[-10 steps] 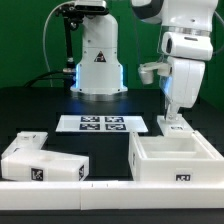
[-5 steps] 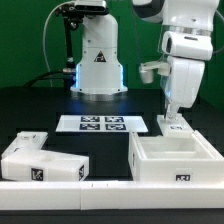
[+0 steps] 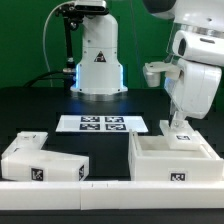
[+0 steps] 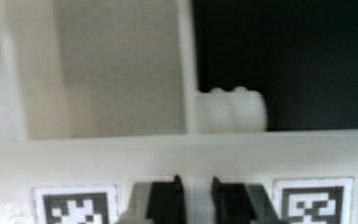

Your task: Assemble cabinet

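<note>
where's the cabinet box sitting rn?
The cabinet box sits at the exterior view's lower right on the black table, just right of the marker board; the gripper hangs over its back wall.

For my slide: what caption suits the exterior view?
Robot's shut claw at the back rim of an open white box, loose white blocks nearby.

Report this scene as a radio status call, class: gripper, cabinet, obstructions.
Gripper shut, tips down at the far wall of the cabinet box. Loose panels lie apart at the exterior view's left. Nothing seen blocking.
</note>
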Action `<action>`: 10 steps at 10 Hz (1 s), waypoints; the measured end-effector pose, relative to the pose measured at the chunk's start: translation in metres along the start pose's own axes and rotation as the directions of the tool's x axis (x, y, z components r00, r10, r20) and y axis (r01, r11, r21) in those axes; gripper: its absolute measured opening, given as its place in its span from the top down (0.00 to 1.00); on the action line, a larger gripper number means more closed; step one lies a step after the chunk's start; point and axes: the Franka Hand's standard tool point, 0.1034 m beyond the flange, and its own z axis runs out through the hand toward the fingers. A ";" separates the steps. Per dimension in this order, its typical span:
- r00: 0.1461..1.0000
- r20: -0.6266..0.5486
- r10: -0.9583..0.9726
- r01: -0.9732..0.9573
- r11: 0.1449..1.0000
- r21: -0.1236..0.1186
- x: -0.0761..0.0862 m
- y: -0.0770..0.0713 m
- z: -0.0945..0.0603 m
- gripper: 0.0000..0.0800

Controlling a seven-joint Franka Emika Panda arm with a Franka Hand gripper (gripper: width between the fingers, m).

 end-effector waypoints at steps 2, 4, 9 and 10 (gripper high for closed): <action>1.000 0.000 0.000 0.000 1.000 0.000 0.000 0.000 0.000 0.92; 1.000 0.001 -0.003 0.003 1.000 0.000 -0.001 0.002 0.001 0.92; 1.000 0.019 0.006 -0.005 1.000 -0.023 0.002 0.057 0.001 0.92; 1.000 0.026 0.009 -0.008 1.000 -0.012 0.001 0.058 0.002 0.92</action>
